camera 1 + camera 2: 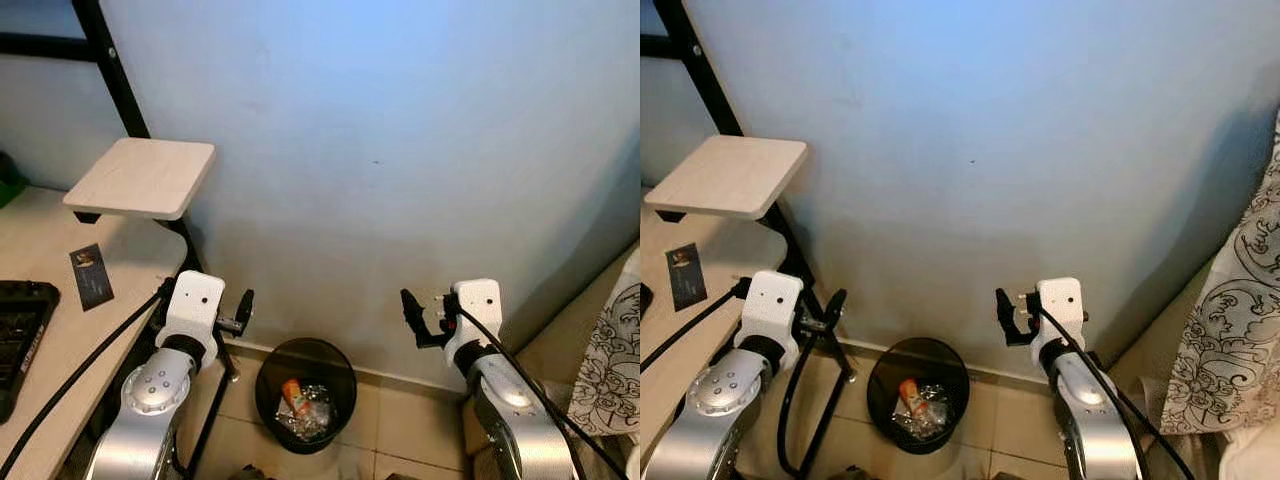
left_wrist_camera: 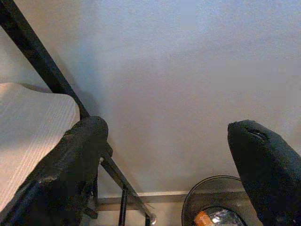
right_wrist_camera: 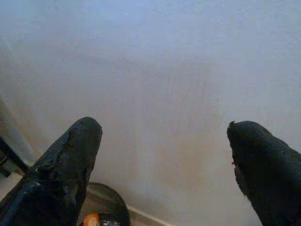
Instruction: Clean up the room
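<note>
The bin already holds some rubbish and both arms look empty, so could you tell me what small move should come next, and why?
Probably a turn toward the desk. Both the left gripper and the right gripper hang open and empty on either side of the bin, which holds scraps, so nothing is left to drop. The card on the desk may need tidying.

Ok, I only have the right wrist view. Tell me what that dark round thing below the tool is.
Observer: A black waste bin on the tiled floor against the wall, holding an orange item and crinkled clear wrapping.
Operator: Give me the left tool.
Observer: The left tool is open and empty, raised beside the desk, left of the bin.
Operator: Report the desk.
Observer: A dark card lies on it.
</note>
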### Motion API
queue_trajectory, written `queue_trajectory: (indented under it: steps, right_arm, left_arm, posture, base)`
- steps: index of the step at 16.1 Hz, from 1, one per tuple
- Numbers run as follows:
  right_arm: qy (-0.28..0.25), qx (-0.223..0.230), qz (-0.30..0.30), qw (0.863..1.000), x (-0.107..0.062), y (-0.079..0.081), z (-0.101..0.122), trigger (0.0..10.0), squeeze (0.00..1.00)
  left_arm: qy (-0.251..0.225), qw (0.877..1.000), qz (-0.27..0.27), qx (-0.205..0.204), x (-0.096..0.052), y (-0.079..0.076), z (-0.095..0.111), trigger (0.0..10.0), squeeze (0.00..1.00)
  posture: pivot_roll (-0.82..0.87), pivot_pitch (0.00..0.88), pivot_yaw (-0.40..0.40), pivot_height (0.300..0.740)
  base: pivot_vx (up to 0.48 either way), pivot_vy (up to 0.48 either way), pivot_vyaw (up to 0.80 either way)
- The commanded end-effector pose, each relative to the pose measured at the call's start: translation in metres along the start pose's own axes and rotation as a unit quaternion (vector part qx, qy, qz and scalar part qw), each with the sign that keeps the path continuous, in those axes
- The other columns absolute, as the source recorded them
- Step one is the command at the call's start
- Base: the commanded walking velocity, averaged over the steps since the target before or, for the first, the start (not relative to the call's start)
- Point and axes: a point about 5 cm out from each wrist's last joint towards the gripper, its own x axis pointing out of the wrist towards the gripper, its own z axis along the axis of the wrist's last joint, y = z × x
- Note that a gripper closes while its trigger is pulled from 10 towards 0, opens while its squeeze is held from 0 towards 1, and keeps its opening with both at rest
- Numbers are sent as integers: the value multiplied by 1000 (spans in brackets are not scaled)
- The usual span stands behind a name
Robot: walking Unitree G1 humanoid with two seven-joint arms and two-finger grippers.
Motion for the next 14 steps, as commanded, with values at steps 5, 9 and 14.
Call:
queue_trajectory:
  steps: [5,9,14]
  right_arm:
    - [3,-11,-21,1000,-6,-3,1,10000,0]
    - [5,-11,-23,1000,-4,-3,1,10000,0]
    - [6,-13,-13,1000,-1,0,1,10000,0]
  left_arm:
    - [-9,1000,-10,-5,1,-2,4,10000,0]
    - [-12,1000,-14,-9,2,-3,5,10000,0]
    - [-12,1000,-7,-7,3,1,4,10000,0]
  posture:
    - [29,0,50,740]
    - [37,0,41,740]
    - [46,0,38,740]
  base:
    - [0,0,0]
    - [-127,0,0]
    - [-49,0,0]
